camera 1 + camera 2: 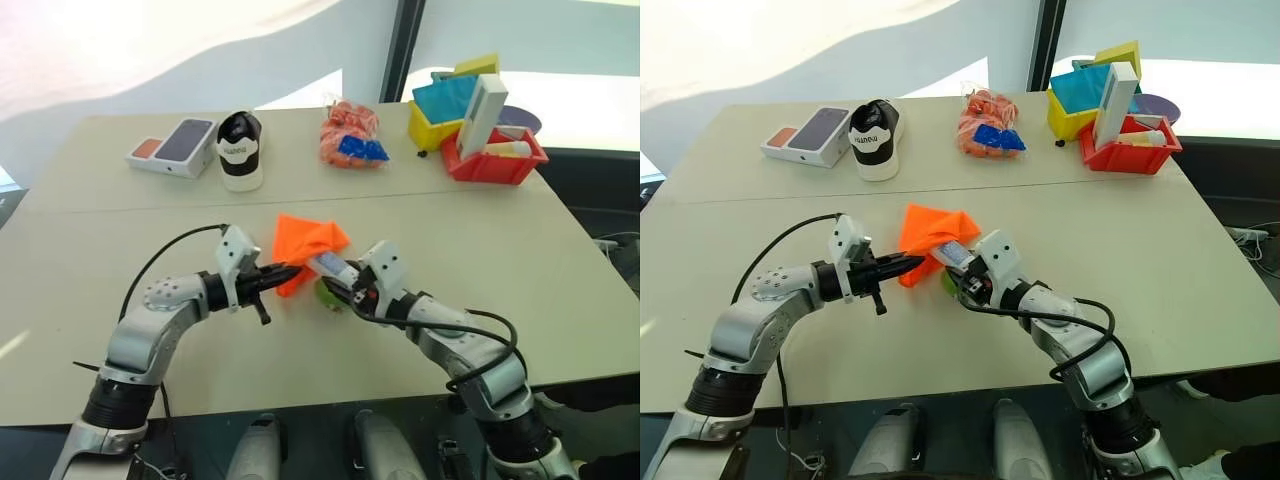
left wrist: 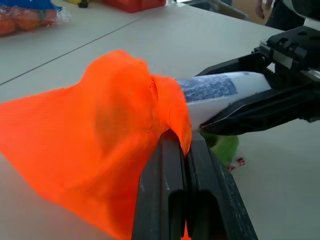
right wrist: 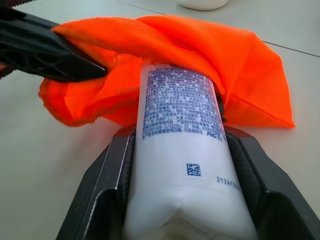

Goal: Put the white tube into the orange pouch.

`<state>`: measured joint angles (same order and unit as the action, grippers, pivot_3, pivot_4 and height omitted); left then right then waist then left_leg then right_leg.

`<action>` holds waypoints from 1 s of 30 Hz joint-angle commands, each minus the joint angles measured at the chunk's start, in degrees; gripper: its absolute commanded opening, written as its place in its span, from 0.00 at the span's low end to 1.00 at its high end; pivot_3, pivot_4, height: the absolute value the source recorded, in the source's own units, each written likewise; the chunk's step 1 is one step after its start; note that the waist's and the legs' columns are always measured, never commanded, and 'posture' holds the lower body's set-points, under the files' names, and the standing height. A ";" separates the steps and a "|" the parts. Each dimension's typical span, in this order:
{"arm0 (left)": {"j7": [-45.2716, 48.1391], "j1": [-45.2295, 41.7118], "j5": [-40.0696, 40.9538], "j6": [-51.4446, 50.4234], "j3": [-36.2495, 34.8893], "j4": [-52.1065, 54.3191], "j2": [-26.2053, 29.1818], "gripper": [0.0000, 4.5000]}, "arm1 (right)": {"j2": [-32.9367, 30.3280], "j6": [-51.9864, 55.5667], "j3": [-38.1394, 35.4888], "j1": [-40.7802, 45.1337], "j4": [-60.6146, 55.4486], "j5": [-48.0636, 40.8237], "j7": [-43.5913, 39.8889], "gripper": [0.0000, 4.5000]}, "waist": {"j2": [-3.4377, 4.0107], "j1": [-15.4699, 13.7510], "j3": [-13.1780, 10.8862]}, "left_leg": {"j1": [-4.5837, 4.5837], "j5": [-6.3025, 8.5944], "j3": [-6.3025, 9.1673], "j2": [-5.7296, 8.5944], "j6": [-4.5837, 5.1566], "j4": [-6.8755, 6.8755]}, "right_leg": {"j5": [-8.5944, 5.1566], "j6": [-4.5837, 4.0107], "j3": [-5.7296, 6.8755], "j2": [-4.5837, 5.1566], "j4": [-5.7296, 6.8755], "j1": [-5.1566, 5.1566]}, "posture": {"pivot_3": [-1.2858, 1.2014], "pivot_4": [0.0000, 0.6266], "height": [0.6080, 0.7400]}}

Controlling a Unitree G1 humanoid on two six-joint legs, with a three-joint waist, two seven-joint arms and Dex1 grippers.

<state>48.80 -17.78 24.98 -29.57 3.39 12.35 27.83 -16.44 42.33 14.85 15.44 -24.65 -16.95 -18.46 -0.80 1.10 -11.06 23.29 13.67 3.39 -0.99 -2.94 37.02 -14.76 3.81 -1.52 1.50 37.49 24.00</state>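
— where's the small white plastic tube with the blue print (image 3: 182,150)?

— clamped between the right gripper (image 1: 338,283)'s two black fingers, front end already tucked under the rim of the flat bright orange fabric pouch (image 1: 305,243).

— and the pouch itself?

— near the middle of the beige table (image 1: 120,250), bunched up. the left gripper (image 1: 288,272) has its fingers pressed together on the pouch's edge, lifting the mouth toward the tube.

— anything beside them?

— a bit of green (image 2: 226,148) shows on the table just under the tube. farther back stand a black-and-white shoe (image 1: 240,148) and a red plastic bin (image 1: 495,160).
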 commanded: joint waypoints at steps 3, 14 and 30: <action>-0.61 -1.66 0.87 -0.38 0.92 2.65 -1.25 0.00 | 2.37 0.39 1.73 1.88 -1.14 0.84 0.15 0.49 | 0.00 -0.15 0.00 | 0.02 0.00 0.00 0.00 0.00 0.00 | 0.01 0.04 0.00 0.01 0.00 0.00 | 0.52 0.24 1.00; -0.14 -0.61 7.20 -7.34 -0.22 9.52 -0.44 0.00 | 9.26 0.97 -1.31 6.76 5.12 5.69 8.39 0.49 | 0.01 0.05 0.00 | 0.03 0.00 0.01 0.00 0.00 -0.01 | 0.06 0.12 0.00 -0.01 0.04 0.05 | 0.52 0.24 1.00; -4.27 1.43 9.21 -10.08 -3.77 8.73 -0.98 0.00 | 14.66 0.80 2.22 12.86 13.03 8.43 7.57 0.49 | 0.01 0.11 -0.01 | 0.05 0.00 0.01 0.00 0.00 -0.07 | 0.08 0.13 0.00 -0.01 0.04 0.13 | 0.52 0.24 1.00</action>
<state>43.96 -16.43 32.95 -40.76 0.61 20.51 26.84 -2.73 44.54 16.64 27.07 -10.87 -8.91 -10.64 -0.78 1.21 -11.06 23.34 13.67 3.39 -0.99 -2.95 36.95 -14.68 3.94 -1.53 1.49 37.53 24.14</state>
